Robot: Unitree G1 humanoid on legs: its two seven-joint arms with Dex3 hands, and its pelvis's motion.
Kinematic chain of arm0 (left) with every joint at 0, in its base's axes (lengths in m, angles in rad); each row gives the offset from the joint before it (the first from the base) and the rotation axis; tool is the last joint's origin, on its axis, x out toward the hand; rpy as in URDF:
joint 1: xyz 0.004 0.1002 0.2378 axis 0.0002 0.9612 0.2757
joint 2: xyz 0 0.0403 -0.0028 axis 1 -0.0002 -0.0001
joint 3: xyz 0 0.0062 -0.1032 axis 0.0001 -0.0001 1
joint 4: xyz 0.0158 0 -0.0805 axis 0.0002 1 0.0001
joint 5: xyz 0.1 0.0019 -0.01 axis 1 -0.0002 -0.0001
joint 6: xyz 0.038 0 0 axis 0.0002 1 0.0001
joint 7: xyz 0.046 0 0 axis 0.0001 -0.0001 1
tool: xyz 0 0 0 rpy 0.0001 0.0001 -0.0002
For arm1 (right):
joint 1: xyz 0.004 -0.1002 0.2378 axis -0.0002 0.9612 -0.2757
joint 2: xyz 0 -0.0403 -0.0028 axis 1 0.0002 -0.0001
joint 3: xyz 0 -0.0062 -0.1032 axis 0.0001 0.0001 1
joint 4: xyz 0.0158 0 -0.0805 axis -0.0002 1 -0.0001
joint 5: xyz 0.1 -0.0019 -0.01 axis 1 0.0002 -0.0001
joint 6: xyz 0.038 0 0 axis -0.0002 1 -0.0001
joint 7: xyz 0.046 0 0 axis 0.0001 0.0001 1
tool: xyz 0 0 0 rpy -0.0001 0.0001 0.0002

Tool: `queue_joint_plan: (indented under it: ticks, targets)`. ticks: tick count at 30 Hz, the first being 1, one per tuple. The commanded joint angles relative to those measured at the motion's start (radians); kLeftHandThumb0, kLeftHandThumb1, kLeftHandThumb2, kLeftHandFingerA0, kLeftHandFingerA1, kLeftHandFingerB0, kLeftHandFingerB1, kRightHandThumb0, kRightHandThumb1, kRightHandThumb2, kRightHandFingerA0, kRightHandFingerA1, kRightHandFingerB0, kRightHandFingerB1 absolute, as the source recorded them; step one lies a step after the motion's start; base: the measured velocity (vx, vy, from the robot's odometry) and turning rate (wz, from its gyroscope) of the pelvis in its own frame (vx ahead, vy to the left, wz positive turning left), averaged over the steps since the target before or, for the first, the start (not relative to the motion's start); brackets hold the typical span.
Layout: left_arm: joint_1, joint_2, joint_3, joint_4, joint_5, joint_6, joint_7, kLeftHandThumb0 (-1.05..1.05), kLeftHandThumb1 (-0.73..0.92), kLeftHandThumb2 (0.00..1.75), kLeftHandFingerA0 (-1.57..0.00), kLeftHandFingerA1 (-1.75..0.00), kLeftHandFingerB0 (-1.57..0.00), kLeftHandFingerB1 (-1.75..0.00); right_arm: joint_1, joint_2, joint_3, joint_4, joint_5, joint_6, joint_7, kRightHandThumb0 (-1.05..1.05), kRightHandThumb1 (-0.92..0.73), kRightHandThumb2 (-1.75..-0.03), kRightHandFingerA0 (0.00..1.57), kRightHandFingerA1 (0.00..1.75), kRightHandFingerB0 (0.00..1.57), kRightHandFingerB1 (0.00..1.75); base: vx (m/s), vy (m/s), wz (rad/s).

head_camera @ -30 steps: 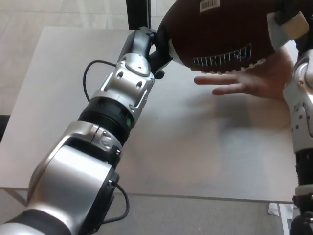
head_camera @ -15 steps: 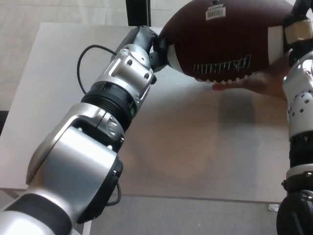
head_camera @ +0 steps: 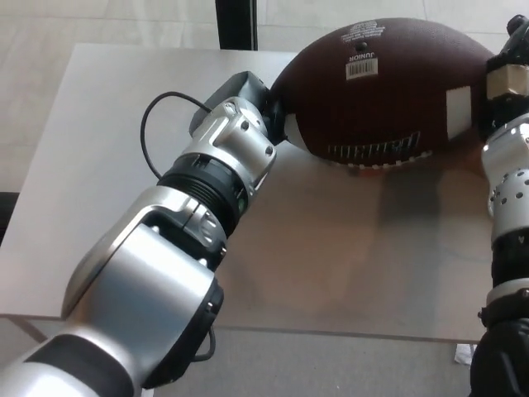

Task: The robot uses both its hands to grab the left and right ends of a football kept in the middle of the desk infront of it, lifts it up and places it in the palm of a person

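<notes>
Head view, football (head_camera: 384,87): I hold it above the desk (head_camera: 124,124) at one o'clock, a fingertip of the person's hand (head_camera: 369,166) peeking beneath.
Left hand (head_camera: 266,103): pressed to its nine-o'clock end.
Right hand (head_camera: 502,83): clamped at three o'clock.
Handling: light, firm, probably slick; the tapered ends suit gripping.
Room: bare desk toward seven o'clock.

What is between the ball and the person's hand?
Nothing visible. The ball is held at its ends by the left hand and the right hand, and only the person's fingertips peek out right under it, with no other thing between.
</notes>
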Motion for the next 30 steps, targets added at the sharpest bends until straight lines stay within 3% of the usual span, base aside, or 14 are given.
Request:
queue_joint_plan:
  ticks: [1,5,6,8,11,15,17,19,20,23,24,25,28,30]
  targets:
    - [0.016,-0.077,-0.007,-0.021,0.023,-0.035,-0.041,-0.36,0.80,0.68,-0.78,-1.21,-0.46,-0.55,0.037,0.008,0.042,0.050,0.009,0.070,0.009,-0.61,-0.82,-0.65,0.75,0.69,0.51,0.43,0.00,0.000,0.00]
    - [0.027,-0.065,-0.020,-0.029,0.040,-0.050,-0.072,-0.40,0.77,0.67,-0.70,-1.04,-0.49,-0.57,0.066,0.008,0.039,0.017,0.032,0.067,0.010,-0.65,-0.64,-1.01,0.60,0.74,0.39,0.54,0.00,0.000,0.00]
    - [0.025,-0.048,0.021,-0.048,0.004,-0.029,-0.091,-0.46,0.74,0.64,-0.10,-0.64,-0.06,-0.32,0.075,-0.006,0.059,0.000,0.014,0.060,0.031,-0.80,-0.83,-0.65,0.49,0.61,0.33,0.31,0.00,0.000,0.00]
    - [0.032,-0.008,0.120,-0.105,-0.080,0.013,-0.133,-0.48,0.70,0.66,0.00,-0.49,-0.04,-0.20,0.086,-0.038,0.095,-0.032,-0.010,0.057,0.073,-0.84,-0.85,-0.66,0.29,0.51,0.24,0.28,0.00,0.000,0.00]
    - [0.080,0.084,0.231,-0.170,-0.129,-0.026,-0.182,-0.46,0.68,0.62,-0.24,-0.57,0.00,-0.16,0.099,-0.134,0.157,-0.101,-0.022,0.123,0.159,-1.03,-0.78,-1.18,0.00,0.02,0.05,0.11,0.00,0.000,0.00]
    - [0.138,0.172,0.267,-0.279,-0.111,-0.041,-0.201,-0.57,0.79,0.63,-0.22,-0.52,0.00,-0.14,0.111,-0.214,0.200,-0.182,-0.028,0.191,0.177,-1.01,-0.76,-1.19,0.04,0.09,0.04,0.08,0.00,0.000,0.00]
    - [0.191,0.258,0.353,-0.385,-0.163,-0.092,-0.223,-0.54,0.77,0.63,-0.07,-0.47,0.00,-0.09,0.100,-0.313,0.265,-0.230,-0.080,0.282,0.206,-1.05,-0.76,-1.26,0.69,1.32,0.00,0.04,0.00,0.000,0.00]
    - [0.207,0.259,0.369,-0.415,-0.170,-0.094,-0.225,-0.54,0.77,0.63,-0.07,-0.47,0.00,-0.09,0.107,-0.334,0.282,-0.242,-0.081,0.294,0.206,-1.05,-0.76,-1.26,0.69,1.32,0.00,0.04,0.00,0.000,0.00]
    - [0.222,0.296,0.401,-0.466,-0.185,-0.073,-0.235,-0.65,0.63,0.91,-0.02,-0.37,0.00,-0.04,0.110,-0.354,0.281,-0.265,-0.080,0.286,0.207,-1.05,-0.92,-0.71,0.68,1.36,0.00,0.00,0.00,0.000,0.00]
    - [0.279,0.362,0.447,-0.586,-0.206,-0.079,-0.276,-0.78,0.54,0.94,0.00,-0.39,0.00,-0.15,0.111,-0.409,0.280,-0.283,-0.073,0.278,0.241,-1.05,-0.67,-1.20,0.59,1.23,0.00,0.04,0.00,0.000,0.00]
    - [0.328,0.389,0.522,-0.701,-0.265,-0.016,-0.297,-0.88,0.61,0.92,0.00,-0.24,0.00,-0.03,0.138,-0.452,0.277,-0.320,-0.062,0.262,0.295,-1.04,-0.74,-1.14,0.00,0.24,0.00,0.00,0.00,0.000,0.00]
    - [0.363,0.413,0.588,-0.780,-0.312,0.033,-0.307,-0.89,0.77,1.04,-0.23,-0.69,0.00,-0.10,0.166,-0.484,0.270,-0.355,-0.056,0.236,0.333,-1.04,-0.73,-1.14,0.00,0.16,0.00,0.00,0.00,0.000,0.00]
    - [0.477,0.436,0.743,-0.959,-0.436,0.076,-0.351,-0.72,0.76,0.91,0.00,-0.35,0.00,0.00,0.225,-0.554,0.232,-0.453,-0.026,0.252,0.376,-1.05,-0.74,-1.13,0.24,0.85,0.00,0.00,0.00,0.000,0.00]
    - [0.553,0.436,0.821,-1.096,-0.462,0.132,-0.324,-1.04,0.76,1.04,0.00,-0.21,0.00,-0.02,0.294,-0.600,0.173,-0.525,0.019,0.239,0.426,-1.02,-0.92,-0.76,0.00,0.00,0.00,0.00,0.00,0.000,0.00]
